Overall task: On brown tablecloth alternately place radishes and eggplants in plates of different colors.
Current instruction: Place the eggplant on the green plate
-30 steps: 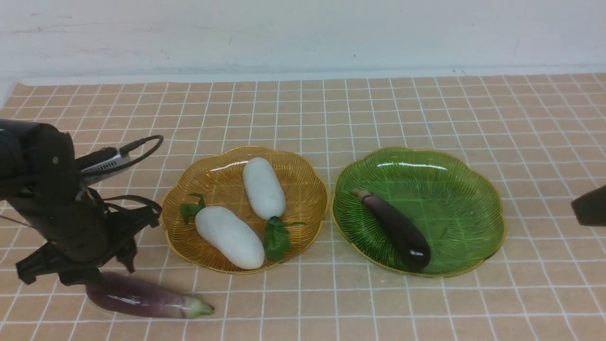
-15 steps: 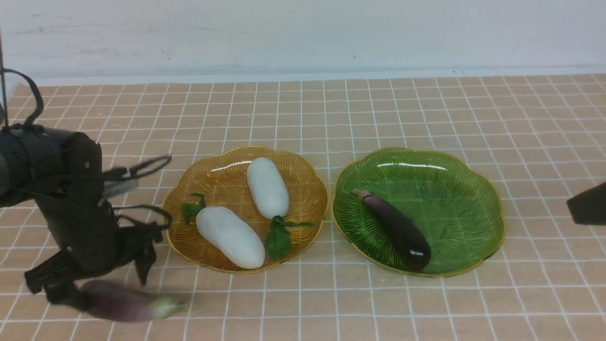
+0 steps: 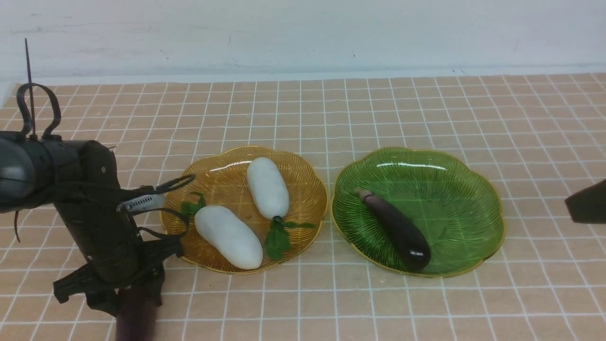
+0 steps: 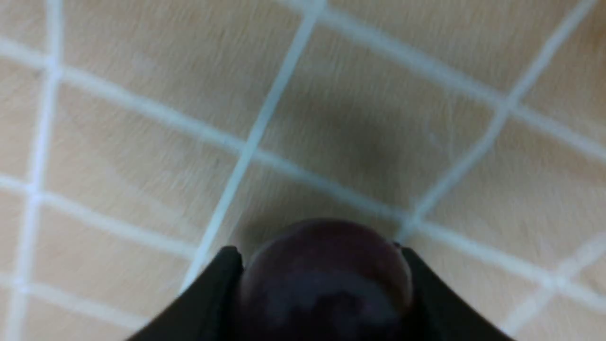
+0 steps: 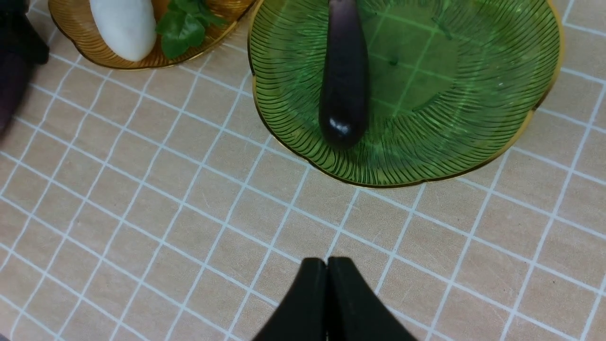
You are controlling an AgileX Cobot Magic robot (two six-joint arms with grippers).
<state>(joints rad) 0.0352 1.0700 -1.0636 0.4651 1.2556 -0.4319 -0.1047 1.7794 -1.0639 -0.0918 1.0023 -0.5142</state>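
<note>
My left gripper (image 3: 124,297) is shut on a dark purple eggplant (image 3: 135,318) and holds it at the front left, over the brown tablecloth (image 3: 426,109). In the left wrist view the eggplant's rounded end (image 4: 325,279) sits between the two black fingers. Two white radishes (image 3: 228,236) (image 3: 268,186) lie in the amber plate (image 3: 303,170). A second eggplant (image 3: 394,229) lies in the green plate (image 3: 464,199). My right gripper (image 5: 326,265) is shut and empty, above the cloth near the green plate (image 5: 473,94); only its dark tip (image 3: 587,203) shows at the front view's right edge.
A white wall (image 3: 303,33) runs along the far edge of the table. The cloth (image 5: 142,213) shows bare grid squares in front of both plates.
My left gripper closed on the eggplant that lay on the cloth at the front left and turned it, so it now points towards the front edge. The right arm barely moved.
</note>
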